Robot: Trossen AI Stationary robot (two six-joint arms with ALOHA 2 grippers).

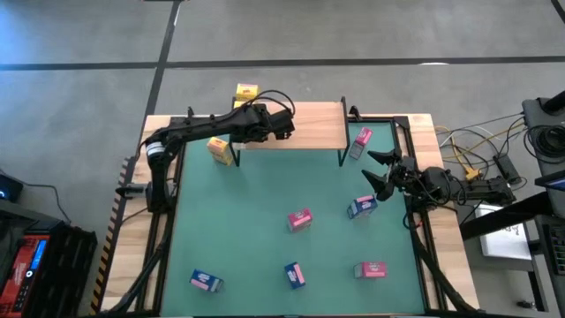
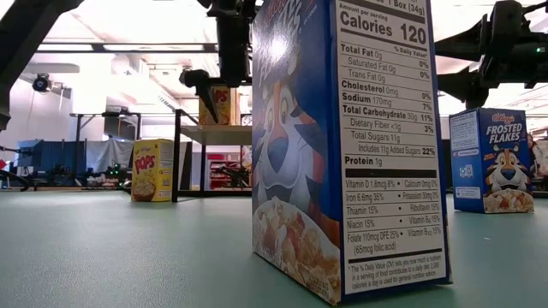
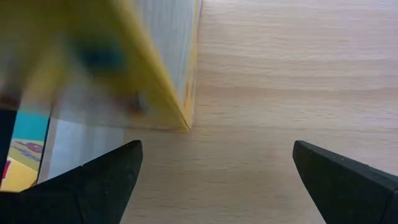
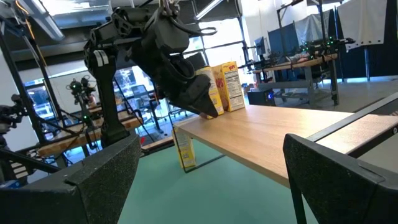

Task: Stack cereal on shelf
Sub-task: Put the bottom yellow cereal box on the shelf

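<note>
The shelf (image 1: 309, 124) is a light wood board on black legs at the table's far side. Two yellow cereal boxes stand on the shelf's left end. My left gripper (image 3: 217, 174) hovers open over the board (image 3: 280, 74), fingers pointing down, with one of those yellow boxes (image 3: 124, 56) just beside one finger and apart from it. A third yellow box (image 1: 221, 150) stands on the green mat by the shelf's left leg. My right gripper (image 1: 380, 172) waits open near the table's right edge, above the mat.
A pink box (image 1: 360, 141) lies right of the shelf. A blue box (image 1: 362, 207), a pink one (image 1: 299, 219), another pink (image 1: 371, 269) and two blue ones (image 1: 206, 281) (image 1: 294, 275) are scattered over the mat. Much of the shelf's right half is bare.
</note>
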